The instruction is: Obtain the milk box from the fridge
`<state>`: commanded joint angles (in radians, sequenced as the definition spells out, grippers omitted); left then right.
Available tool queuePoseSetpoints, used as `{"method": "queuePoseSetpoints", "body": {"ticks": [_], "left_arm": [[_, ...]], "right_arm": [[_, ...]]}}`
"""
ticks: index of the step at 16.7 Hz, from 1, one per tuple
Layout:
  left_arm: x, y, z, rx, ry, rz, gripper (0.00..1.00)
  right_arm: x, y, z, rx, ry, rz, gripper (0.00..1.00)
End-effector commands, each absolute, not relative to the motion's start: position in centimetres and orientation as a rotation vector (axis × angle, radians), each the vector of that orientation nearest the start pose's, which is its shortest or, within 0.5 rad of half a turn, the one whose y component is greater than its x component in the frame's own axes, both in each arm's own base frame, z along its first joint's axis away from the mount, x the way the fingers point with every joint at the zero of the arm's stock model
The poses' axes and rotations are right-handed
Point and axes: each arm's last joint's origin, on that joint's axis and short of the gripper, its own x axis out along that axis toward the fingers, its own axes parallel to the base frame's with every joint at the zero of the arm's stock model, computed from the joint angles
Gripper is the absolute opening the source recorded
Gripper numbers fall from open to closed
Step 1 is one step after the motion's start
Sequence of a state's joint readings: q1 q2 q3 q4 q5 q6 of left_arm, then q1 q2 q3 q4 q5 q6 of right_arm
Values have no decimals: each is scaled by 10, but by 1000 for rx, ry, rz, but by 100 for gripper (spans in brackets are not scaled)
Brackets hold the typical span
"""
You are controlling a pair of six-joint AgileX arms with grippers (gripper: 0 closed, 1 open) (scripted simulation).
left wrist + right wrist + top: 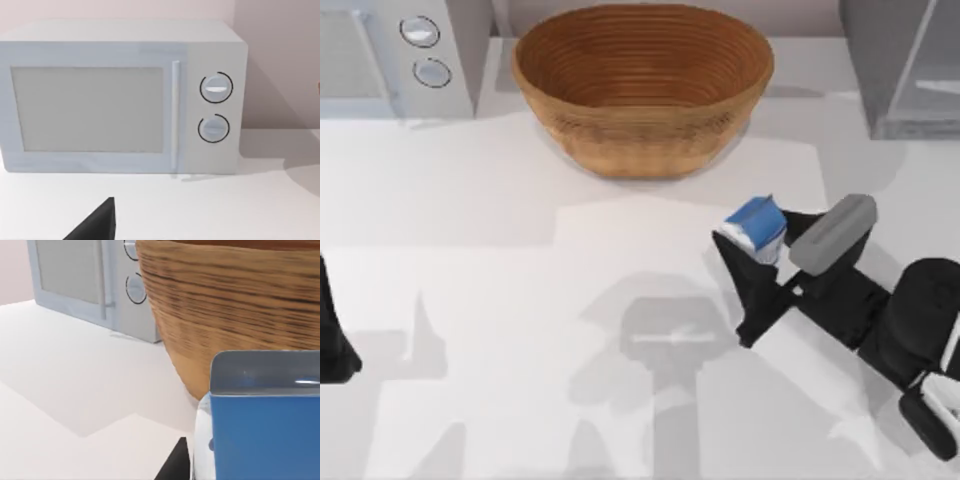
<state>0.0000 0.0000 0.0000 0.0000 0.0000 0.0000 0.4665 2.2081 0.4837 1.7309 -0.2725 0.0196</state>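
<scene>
At the table's left edge the left arm (334,340) sat parked, and I could not tell how its fingers stood. The white microwave (395,55) occupied the back left corner, with the wicker bowl (642,85) just beside it at the back centre. Right of centre, in front of the bowl, the right gripper (765,240) had its fingers clamped on the milk box (757,226), blue face up. The fridge (900,65) stood in the back right corner, well apart from the carton.
</scene>
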Motion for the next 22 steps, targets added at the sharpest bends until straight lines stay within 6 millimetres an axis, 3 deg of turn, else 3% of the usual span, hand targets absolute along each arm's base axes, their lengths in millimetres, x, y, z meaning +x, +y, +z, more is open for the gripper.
{"method": "queuePoseSetpoints", "body": {"ticks": [7, 12, 22], "left_arm": [[106, -1, 160, 0, 0, 0, 100], [106, -1, 160, 0, 0, 0, 100], [106, -1, 160, 0, 0, 0, 100]], "right_arm": [[303, 183, 45, 5, -9, 765, 0], [306, 187, 42, 5, -6, 765, 0], [306, 187, 42, 5, -6, 765, 75]]}}
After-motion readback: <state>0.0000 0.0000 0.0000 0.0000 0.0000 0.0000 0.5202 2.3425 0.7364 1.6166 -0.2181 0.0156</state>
